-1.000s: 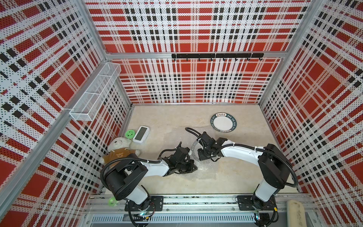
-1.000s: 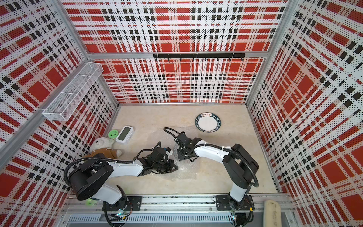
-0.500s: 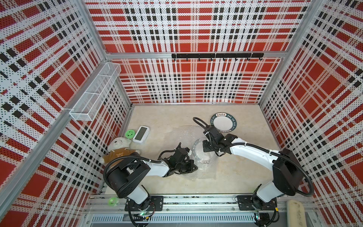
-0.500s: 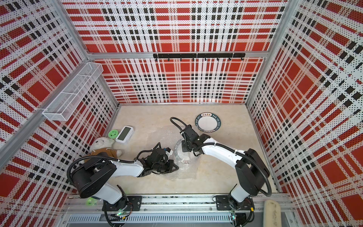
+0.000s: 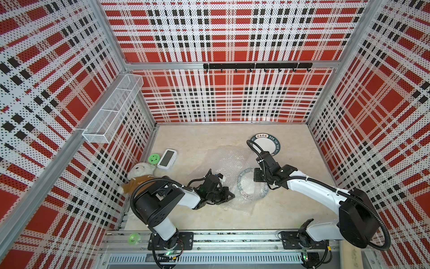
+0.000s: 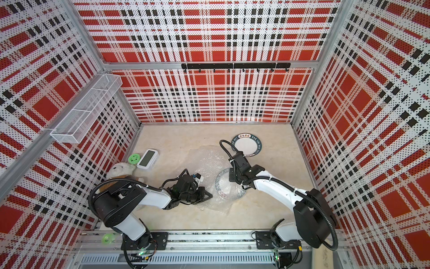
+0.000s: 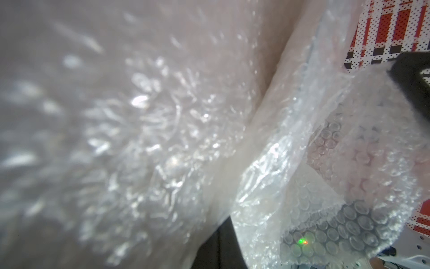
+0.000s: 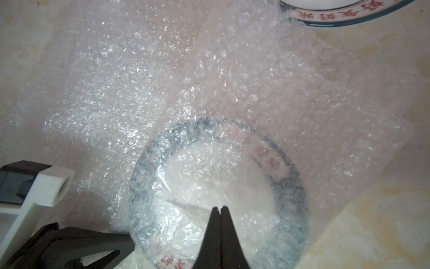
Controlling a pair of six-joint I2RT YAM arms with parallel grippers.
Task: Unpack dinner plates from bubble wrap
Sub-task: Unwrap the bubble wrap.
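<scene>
One bare plate [image 5: 265, 145] by the counter's [image 5: 290, 209] back edge, wrapped plate [image 5: 250, 189] mid-counter; left gripper [image 5: 230, 195] and right gripper [image 8: 219, 210] pinched closed, maybe nipping bubble wrap [image 5: 229, 158].

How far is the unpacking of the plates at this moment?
Done: one bare plate lies at the back. In hand: the left gripper pinches the bubble wrap edge; the right gripper is shut over the covered plate. Left: that plate is still under film. No third plate shows.

Lettering "HAO SHI HAO" and Chinese characters on the dark band of the unwrapped dinner plate [image 5: 265, 144]
</scene>
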